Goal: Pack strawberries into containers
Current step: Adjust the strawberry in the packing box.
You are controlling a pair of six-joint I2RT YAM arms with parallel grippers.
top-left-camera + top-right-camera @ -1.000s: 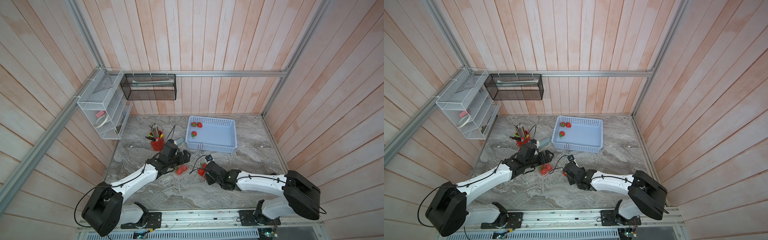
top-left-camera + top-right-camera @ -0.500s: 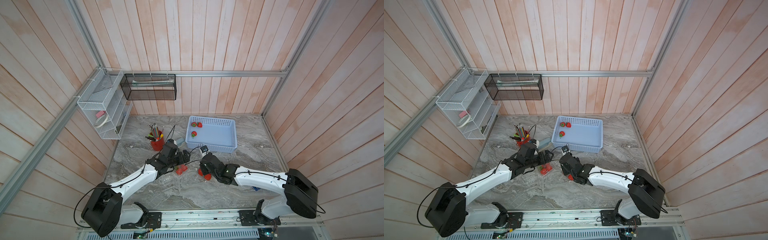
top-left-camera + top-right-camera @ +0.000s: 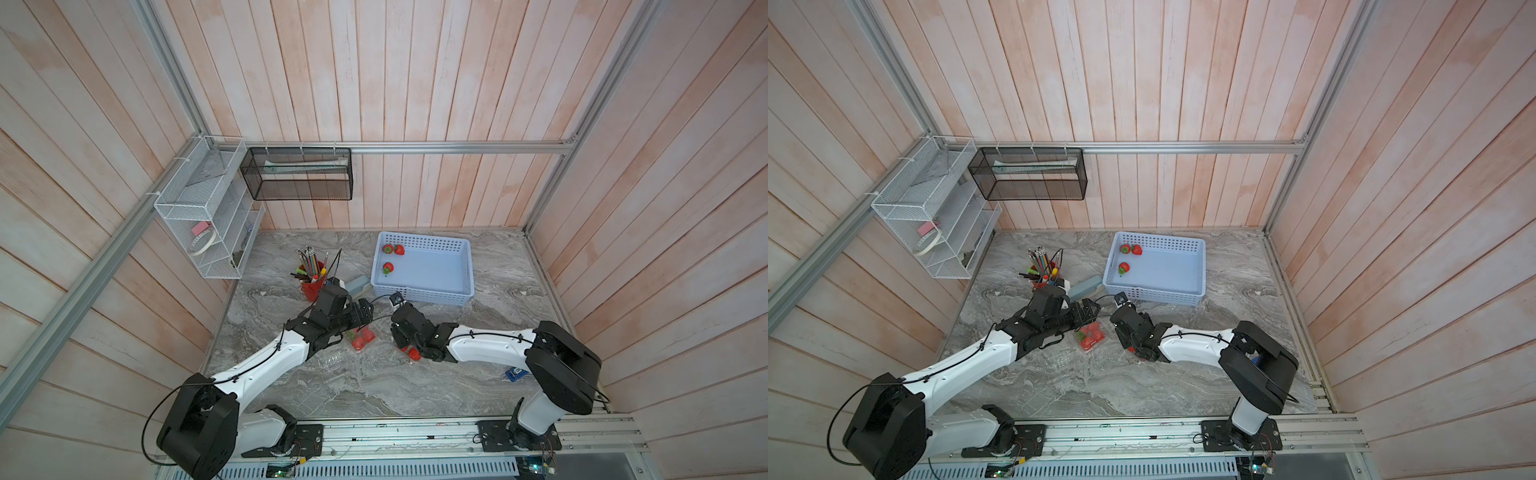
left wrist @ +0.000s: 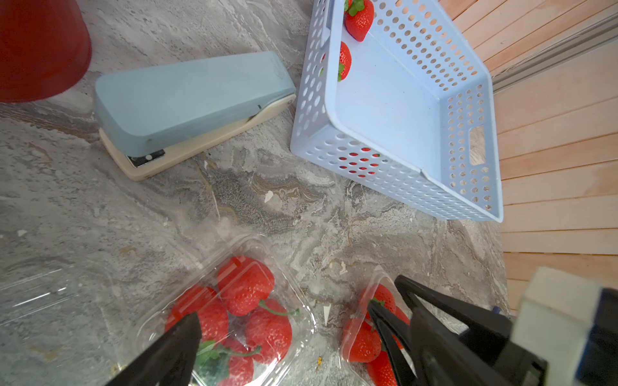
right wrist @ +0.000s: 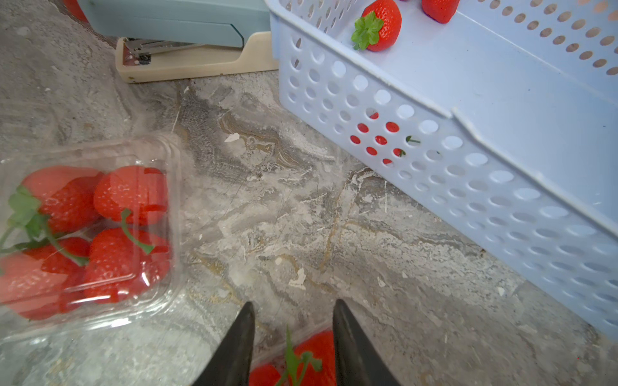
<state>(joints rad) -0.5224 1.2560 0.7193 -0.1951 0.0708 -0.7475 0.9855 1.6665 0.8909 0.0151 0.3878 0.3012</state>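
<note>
Right fingers straddle a strawberry in the right container.
Grip unclear. Left fingers wide open over the full left container.

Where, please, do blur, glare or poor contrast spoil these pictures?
In the left wrist view the white-and-blue block is out of focus; in the right wrist view glints streak the clear plastic clamshell box over its red strawberries; in both top views the empty transparent box nearly vanishes against the grey marbled tabletop.
</note>
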